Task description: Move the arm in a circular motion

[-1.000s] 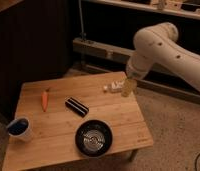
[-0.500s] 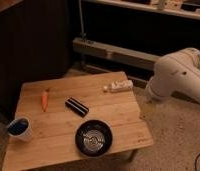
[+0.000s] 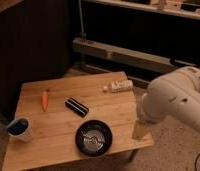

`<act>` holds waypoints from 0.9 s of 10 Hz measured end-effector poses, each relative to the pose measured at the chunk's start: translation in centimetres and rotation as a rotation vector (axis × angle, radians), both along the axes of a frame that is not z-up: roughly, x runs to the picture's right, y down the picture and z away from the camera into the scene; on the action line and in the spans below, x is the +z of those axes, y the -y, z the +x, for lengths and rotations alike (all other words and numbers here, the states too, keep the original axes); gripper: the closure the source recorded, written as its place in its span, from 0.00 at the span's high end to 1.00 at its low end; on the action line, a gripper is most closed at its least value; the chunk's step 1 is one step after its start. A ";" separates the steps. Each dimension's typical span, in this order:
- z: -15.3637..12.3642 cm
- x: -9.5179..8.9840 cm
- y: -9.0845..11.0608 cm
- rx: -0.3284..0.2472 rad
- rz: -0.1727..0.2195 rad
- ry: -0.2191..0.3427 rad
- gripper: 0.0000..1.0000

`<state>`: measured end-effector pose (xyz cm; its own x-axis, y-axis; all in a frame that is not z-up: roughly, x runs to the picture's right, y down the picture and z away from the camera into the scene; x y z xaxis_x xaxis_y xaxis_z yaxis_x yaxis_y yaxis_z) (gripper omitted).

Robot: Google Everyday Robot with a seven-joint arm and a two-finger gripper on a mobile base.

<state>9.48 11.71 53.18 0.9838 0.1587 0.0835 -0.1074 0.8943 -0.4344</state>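
At the right front corner of the table (image 3: 58, 125), camera view: the gripper (image 3: 140, 131) shows as a tan tip pointing down, overlapping the table edge. It is open; whether it has hold of anything cannot be told. Every item named below except the metal rail rests on the wood.

The arm (image 3: 175, 100) fills the right side of the view. Its thick white segments rise from the gripper up and away toward the right edge. Most of its bulk hangs outside the table outline, over the floor.

Positions relative to the gripper:
- Dark round bowl (image 3: 94, 138): nearest item, just beside it toward the table front, apart from it.
- Black block (image 3: 76, 106): farther in, near the table centre.
- White pack (image 3: 118, 86): beyond the gripper, at the far edge.
- Carrot (image 3: 44, 100) and blue-lined mug (image 3: 19, 128): well apart, on the opposite side.
- Metal rail (image 3: 123, 54): behind the table, far beyond the gripper.

Judgement: the task calls for a circular sweep, not a grasp, so the raised position at the corner reads as one point on a loop. The table items serve as obstacles only. The bowl and the table edge are not contact risks if the path runs inward at this height.
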 end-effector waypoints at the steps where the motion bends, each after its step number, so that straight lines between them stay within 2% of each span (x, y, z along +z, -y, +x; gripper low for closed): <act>1: -3.0 -0.7 0.0 -0.041 0.015 0.040 0.80; 3: -8.2 -2.0 0.5 -0.113 0.044 0.114 0.80; 5: -14.0 -3.2 2.0 -0.184 0.069 0.220 0.80; 6: -15.7 -3.5 2.8 -0.211 0.078 0.254 0.80; 7: -18.8 -3.9 4.4 -0.256 0.098 0.309 0.80; 9: -22.3 -4.1 7.3 -0.296 0.130 0.351 0.80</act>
